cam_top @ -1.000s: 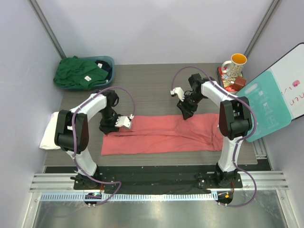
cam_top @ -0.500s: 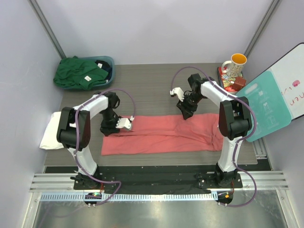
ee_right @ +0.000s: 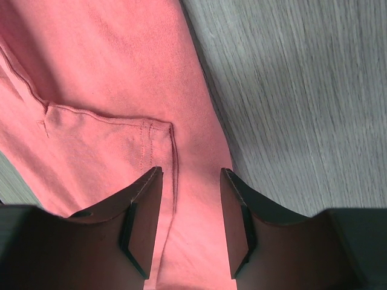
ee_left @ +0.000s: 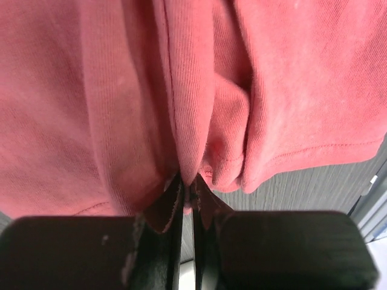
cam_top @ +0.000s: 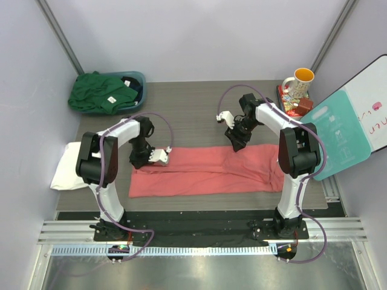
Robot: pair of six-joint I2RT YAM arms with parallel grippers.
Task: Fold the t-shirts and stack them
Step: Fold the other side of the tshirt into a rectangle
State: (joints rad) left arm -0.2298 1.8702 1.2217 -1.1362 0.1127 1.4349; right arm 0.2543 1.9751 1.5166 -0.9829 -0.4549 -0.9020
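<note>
On surface (cam_top: 193, 115), left pincer (ee_left: 186, 194) pinches fold of red shirt (ee_left: 284, 90); right pincer (ee_right: 191, 181) gapes over its edge; white shirt (cam_top: 62, 174) partly hidden behind left arm (cam_top: 115, 136).

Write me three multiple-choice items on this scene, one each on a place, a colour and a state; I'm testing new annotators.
1. Where does the dark green t-shirt lie?
A. heaped in the teal tub
B. at the table's near edge
C. on the floor

2. What colour is the long t-shirt stretched out between the arms?
A. white
B. coral-red
C. dark green

3. The left fingers are:
A. open above bare table
B. open, touching nothing
C. shut on a fold of the long t-shirt

Answers:
1 A: the green cloth fills the tub at the far left corner.
2 B: the top view shows it plainly coral-red.
3 C: the left wrist view shows the fingers pressed together with red cloth pinched between them.
</note>
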